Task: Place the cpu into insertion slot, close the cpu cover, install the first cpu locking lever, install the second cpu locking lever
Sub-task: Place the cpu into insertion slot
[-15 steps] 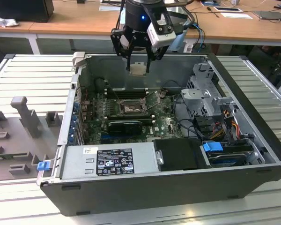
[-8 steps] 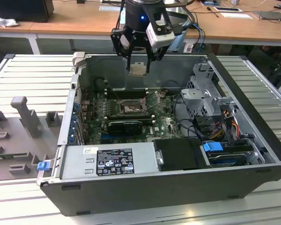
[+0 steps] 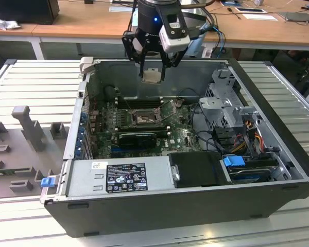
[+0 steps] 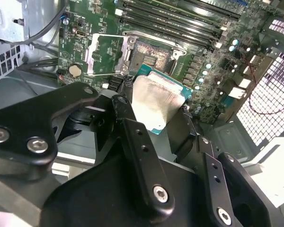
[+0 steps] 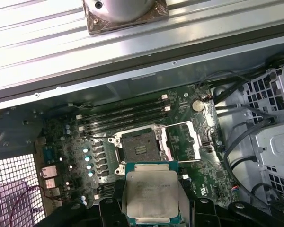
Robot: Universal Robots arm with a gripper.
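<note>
Silvery-beige metal cpu (image 3: 152, 77), flat and square with a green board edge showing in both wrist views: clamped by two opposite edges in the black pincer (image 3: 153, 69), whose fingers are closed on it. Position: held in the air with its metal top roughly level, above the open computer case (image 3: 159, 206), near the case wall that runs beside the memory slots (image 3: 139, 101), clear of the board below. Insertion slot (image 5: 138, 147): on the green motherboard (image 3: 180, 136), uncovered, dark contact field exposed, apart from the cpu. Cpu cover (image 5: 165, 143): thin silvery frame, swung open and lying just beside the slot on the side away from the perforated wall. Power supply (image 3: 118, 177): grey box with a black label, along the case's opposite wall. Case: lying on its side on the ribbed metal desk (image 3: 36, 82).
</note>
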